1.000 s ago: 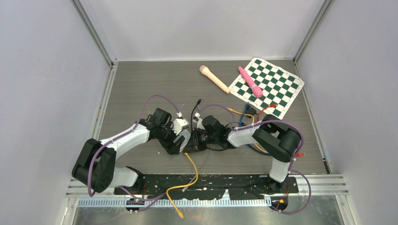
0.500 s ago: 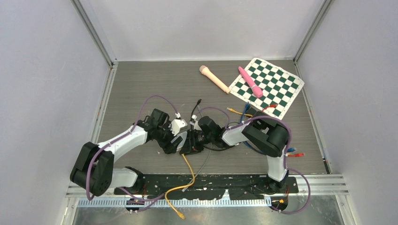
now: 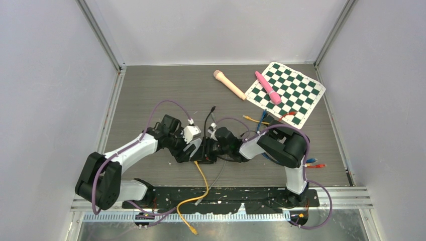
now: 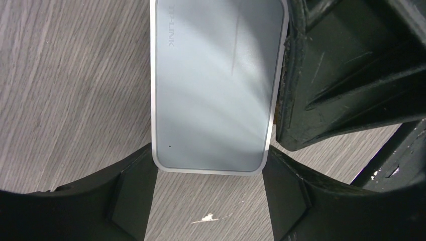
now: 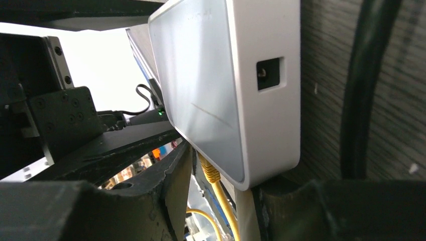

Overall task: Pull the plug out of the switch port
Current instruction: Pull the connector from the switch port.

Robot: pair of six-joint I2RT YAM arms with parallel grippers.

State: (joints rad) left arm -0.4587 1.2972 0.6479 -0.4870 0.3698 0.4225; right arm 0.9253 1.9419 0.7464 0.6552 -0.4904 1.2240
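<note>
1. PORT CONTENTS. The switch (image 4: 216,85) had one yellow plug (image 5: 210,173) seated in a port on the face toward the arm bases. Its yellow cable (image 3: 203,175) ran from there toward you, across the black base plate (image 3: 236,196), w/ the free end past the rail. A small square socket (image 5: 269,74) sat on the adjoining side face.

2. ORIENTATION. The switch sat approx. mid-surface (image 3: 150,95), btwn both hands, logo face up to the left wrist camera. Its long axis ran straight out from the left hand (image 4: 208,170), in line w/ that hand's fingers. You could not tell from these views whether it was lifted off the surface.

3. HANDS. Your left hand had hold of the switch, jaws wide, one finger against each near corner. Your right hand (image 5: 221,211) was part-open, w/ fingers apart on either side of the cable just below the plug and clamped on nothing. Its body lay against the switch's long edge.

4. CLEARANCE. Bare surface lay to the far left. A loose cable bundle (image 3: 261,125) lay just beside the right arm. A checkered mat (image 3: 296,95) lay far right w/ a pink handle (image 3: 268,87) on it and a peach handle (image 3: 229,84) at its left corner. Walls closed the left, far and right sides.
</note>
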